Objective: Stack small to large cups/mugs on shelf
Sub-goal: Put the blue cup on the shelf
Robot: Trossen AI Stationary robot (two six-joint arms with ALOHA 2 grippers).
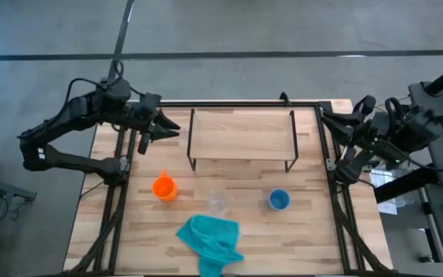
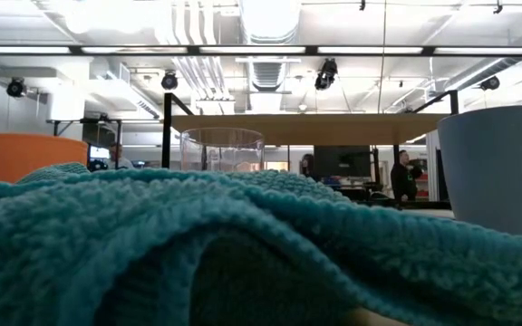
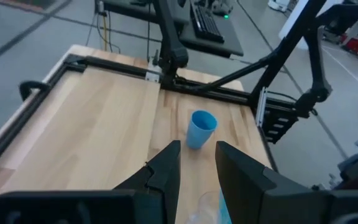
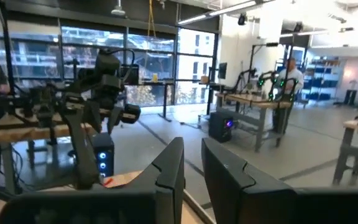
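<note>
The orange mug (image 1: pixel 164 187), the tiny clear glass cup (image 1: pixel 218 203) and the blue cup (image 1: pixel 279 200) stand upright in a row on the tabletop, on the near side of the shelf (image 1: pixel 241 137). The low view shows the mug (image 2: pixel 34 156), the glass (image 2: pixel 222 149), the blue cup (image 2: pixel 497 167) and the shelf board (image 2: pixel 306 127) behind them. My left gripper (image 1: pixel 168 128) hovers open by the shelf's left end, and its wrist view looks over the shelf board (image 3: pixel 86 130) at the blue cup (image 3: pixel 201 129). My right gripper (image 1: pixel 326 117) is open at the table's right edge and holds nothing.
A crumpled teal cloth (image 1: pixel 210 238) lies at the near edge in front of the cups and fills the lower part of the low view (image 2: pixel 198 244). A black frame (image 1: pixel 331 154) borders the table. People stand in the room beyond.
</note>
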